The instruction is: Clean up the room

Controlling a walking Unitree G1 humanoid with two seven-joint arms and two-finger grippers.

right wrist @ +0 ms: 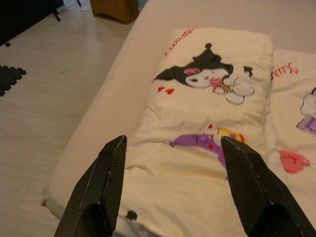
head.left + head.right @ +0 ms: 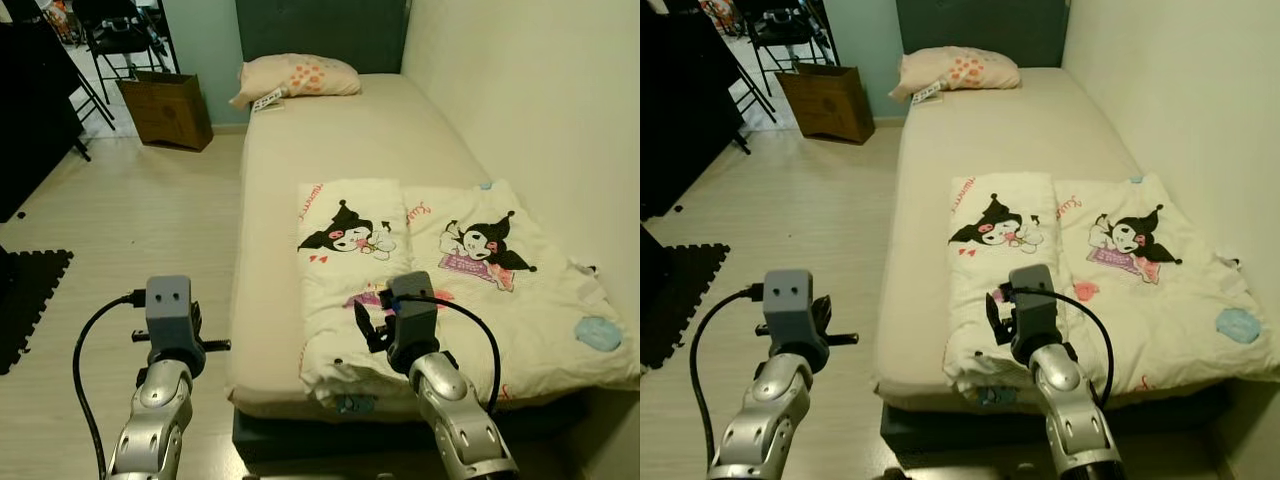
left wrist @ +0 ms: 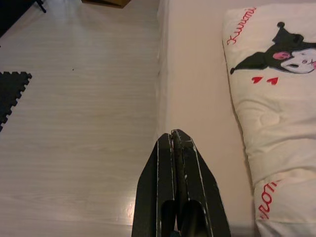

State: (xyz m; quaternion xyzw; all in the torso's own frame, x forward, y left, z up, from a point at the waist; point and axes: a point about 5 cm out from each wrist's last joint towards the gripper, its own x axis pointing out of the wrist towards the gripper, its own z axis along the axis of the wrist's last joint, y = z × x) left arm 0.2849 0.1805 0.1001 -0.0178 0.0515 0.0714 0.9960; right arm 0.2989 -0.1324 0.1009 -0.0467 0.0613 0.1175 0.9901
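Bedroom, pale wood-grain floor [image 2: 130, 220], long beige mattress [image 2: 350, 130] at frame centre. Right gripper [image 1: 173, 182] at lower centre, fingers spread wide, poised just above near edge of folded cream quilted blanket with black cartoon prints [image 2: 440, 270]; probably set for a grasp to fold or straighten. Left gripper [image 3: 176, 148] at lower left, fingers pressed together, hovering over mattress edge beside floor, apparently idle. Beyond: soft, puffy blanket across lower-right mattress; peach-patterned pillow [image 2: 295, 78] at top; brown cardboard box [image 2: 167, 110] upper left.
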